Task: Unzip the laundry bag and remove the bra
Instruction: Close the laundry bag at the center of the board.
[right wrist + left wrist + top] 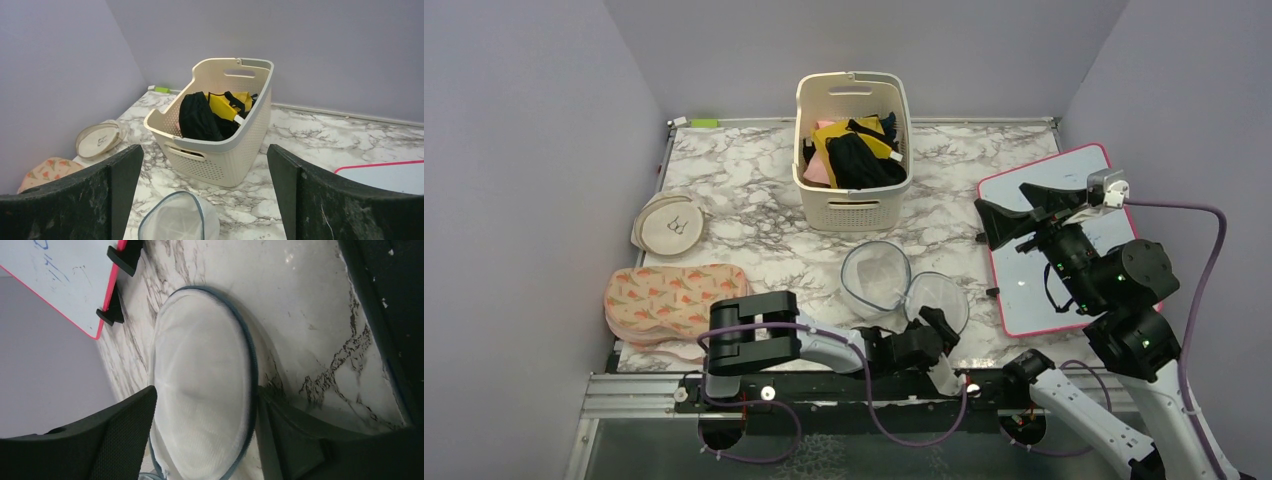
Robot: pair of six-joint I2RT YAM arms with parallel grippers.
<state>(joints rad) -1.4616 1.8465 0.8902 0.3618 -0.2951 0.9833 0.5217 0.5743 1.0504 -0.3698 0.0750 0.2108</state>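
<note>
White mesh of the laundry bag (200,340) lies unzipped on the surface (310,315), between the wide jaws of the left pincer (205,392). We see the black bra (197,117) in the basket (257,107), ahead of the right pincer (204,150), which gapes wide and empty.

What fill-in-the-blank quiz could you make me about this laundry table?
The bra in the basket is ___. The left gripper straddles the laundry bag, whose mesh is ___. The open right gripper holds ___.
Missing: black; white; nothing.
</note>
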